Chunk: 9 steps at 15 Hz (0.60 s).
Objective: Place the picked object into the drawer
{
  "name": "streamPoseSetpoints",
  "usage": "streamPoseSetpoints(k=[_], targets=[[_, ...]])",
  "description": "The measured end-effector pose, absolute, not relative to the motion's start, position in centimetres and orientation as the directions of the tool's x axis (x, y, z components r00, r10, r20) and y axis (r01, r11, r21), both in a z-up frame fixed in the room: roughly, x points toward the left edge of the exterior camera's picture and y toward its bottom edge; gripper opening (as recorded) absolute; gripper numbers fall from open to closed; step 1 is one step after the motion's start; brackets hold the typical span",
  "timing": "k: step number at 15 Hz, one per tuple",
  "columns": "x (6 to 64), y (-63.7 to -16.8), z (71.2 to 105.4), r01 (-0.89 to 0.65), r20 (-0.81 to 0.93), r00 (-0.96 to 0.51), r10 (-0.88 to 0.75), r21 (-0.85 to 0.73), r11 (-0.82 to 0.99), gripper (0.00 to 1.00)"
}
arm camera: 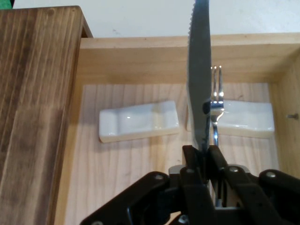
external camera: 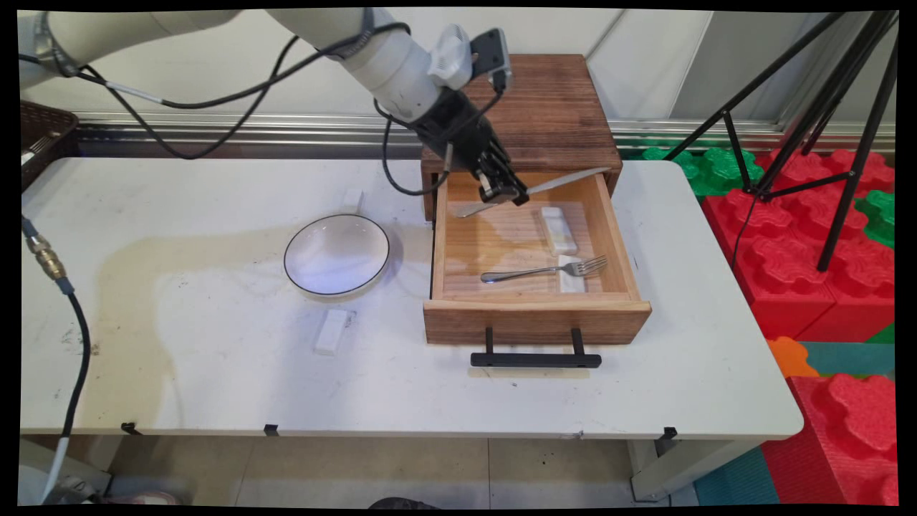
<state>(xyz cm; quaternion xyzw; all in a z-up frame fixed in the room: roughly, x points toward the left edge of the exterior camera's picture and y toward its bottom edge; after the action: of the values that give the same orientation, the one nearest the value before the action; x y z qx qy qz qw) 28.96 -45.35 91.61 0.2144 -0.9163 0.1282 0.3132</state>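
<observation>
- Table [external camera: 645, 401] near edge: bare strip in front of the drawer [external camera: 534, 321]; its black handle [external camera: 535, 360] juts toward that edge.
- White block [external camera: 331, 331] left of drawer front, lying flat, well apart from it.
- Bowl [external camera: 337, 254], white w/ dark rim, left of drawer, near but not touching; open tabletop beyond it to the left.
- Inside drawer, near part: fork [external camera: 546, 270] lies crosswise, tines to the right, over a white rest [external camera: 570, 275].
- 2nd white rest [external camera: 558, 229] mid-drawer, right of centre; left half of drawer floor is bare wood.
- Gripper [external camera: 510, 192] over drawer's back-left part, fingers pressed together on a knife [external camera: 566, 180], pinching it mid-length; serrated blade slants up to the right, tip reaching drawer's back-right wall line.
- Small white block [external camera: 352, 199] behind bowl, left of drawer.
- Wooden cabinet [external camera: 551, 107] behind the drawer, at table's far edge.
</observation>
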Motion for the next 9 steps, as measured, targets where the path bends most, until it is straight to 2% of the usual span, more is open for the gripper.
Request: streamPoseSetpoints(k=[9], targets=[[27.6, -48.4, 88.4, -0.455, 0.613, -0.73, -0.303, -0.105, 0.884, 0.0]])
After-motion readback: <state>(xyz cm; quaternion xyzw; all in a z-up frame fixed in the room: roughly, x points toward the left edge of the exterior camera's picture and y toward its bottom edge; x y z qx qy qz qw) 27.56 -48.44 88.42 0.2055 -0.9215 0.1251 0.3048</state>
